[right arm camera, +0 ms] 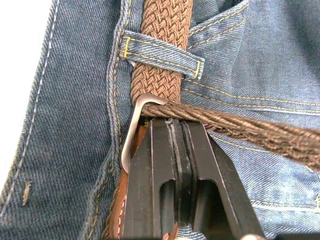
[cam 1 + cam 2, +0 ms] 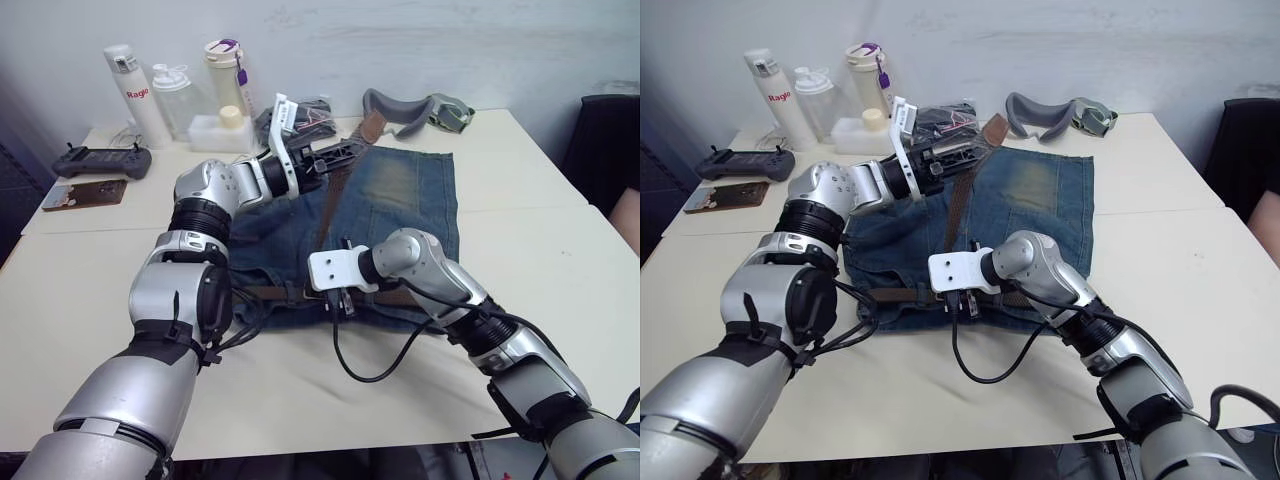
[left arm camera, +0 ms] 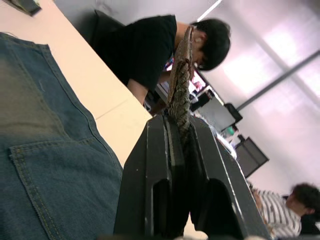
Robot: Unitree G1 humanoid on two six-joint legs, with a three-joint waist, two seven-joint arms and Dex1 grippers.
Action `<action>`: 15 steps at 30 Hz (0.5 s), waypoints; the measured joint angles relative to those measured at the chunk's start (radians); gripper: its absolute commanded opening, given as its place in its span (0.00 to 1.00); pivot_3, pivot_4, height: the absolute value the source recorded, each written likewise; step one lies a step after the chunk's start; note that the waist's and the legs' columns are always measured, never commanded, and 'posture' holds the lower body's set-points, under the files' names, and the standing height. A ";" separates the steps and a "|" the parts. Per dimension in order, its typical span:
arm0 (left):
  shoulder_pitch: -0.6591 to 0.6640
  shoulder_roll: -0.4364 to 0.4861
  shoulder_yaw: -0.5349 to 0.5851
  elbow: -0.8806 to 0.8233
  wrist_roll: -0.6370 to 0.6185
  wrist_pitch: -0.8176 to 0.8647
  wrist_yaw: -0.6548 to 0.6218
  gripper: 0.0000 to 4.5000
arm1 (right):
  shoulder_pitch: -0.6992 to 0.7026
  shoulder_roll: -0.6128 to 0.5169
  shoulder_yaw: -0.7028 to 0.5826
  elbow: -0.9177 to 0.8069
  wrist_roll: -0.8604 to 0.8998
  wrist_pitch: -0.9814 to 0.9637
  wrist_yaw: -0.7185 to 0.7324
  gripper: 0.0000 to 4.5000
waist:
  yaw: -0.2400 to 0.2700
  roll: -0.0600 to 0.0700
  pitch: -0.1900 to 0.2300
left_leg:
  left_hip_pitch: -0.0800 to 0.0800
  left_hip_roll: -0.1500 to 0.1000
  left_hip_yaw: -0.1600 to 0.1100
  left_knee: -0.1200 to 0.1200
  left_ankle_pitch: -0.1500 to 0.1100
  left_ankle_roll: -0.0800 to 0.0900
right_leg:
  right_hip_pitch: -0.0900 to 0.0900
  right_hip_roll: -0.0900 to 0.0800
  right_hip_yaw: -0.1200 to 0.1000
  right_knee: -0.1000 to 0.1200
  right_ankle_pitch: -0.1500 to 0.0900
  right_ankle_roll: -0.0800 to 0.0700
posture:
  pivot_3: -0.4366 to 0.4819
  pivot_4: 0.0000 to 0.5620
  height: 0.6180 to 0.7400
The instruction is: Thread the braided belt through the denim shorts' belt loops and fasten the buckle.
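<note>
Head view: faded blue denim shorts lie on the cream surface, the left gripper raised over the legs, the right gripper at the waistband. Left wrist view: fingers pressed together, pinching the dark brown braided belt. Right wrist view: fingers closed against the silver metal buckle, just beside a blue denim belt loop.

Much of the buckle is covered by the right gripper, so its prong cannot be made out. The near waistband of the denim shorts is partly hidden behind the right arm, and their left leg behind the left forearm. The far end of the braided belt is visible just beyond the left gripper.
</note>
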 measured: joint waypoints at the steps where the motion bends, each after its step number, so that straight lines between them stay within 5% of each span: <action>1: 0.000 0.004 -0.012 -0.005 0.014 -0.001 -0.010 0.00 | 0.000 0.001 -0.001 0.000 -0.001 0.000 -0.001 0.01 | 0.000 0.000 0.001 | 0.000 0.000 0.000 0.000 0.000 0.000 | 0.000 0.000 0.000 0.000 0.000 0.000 | 0.48 0.27 0.19; 5: 0.023 0.032 -0.118 -0.134 0.069 0.007 -0.104 0.00 | 0.001 0.006 -0.005 0.000 -0.001 0.002 -0.006 0.01 | -0.001 0.002 0.005 | 0.000 0.000 0.000 -0.001 0.001 0.000 | 0.000 0.000 0.000 0.000 0.001 0.000 | 0.48 0.27 0.19; 8: 0.158 0.079 -0.244 -0.398 0.085 0.028 -0.229 0.00 | 0.006 0.014 -0.007 -0.025 -0.001 0.048 -0.005 0.01 | -0.002 0.009 0.006 | 0.001 0.001 0.001 -0.002 0.000 0.000 | 0.001 0.000 0.001 -0.001 0.001 0.000 | 0.48 0.27 0.19; 15: 0.240 0.122 -0.278 -0.601 0.080 0.092 -0.264 0.00 | 0.006 -0.008 -0.007 -0.093 -0.003 0.201 0.009 0.01 | 0.016 0.009 0.007 | 0.001 -0.002 -0.001 -0.002 0.001 0.001 | 0.001 -0.001 0.000 -0.004 0.001 0.000 | 0.48 0.27 0.19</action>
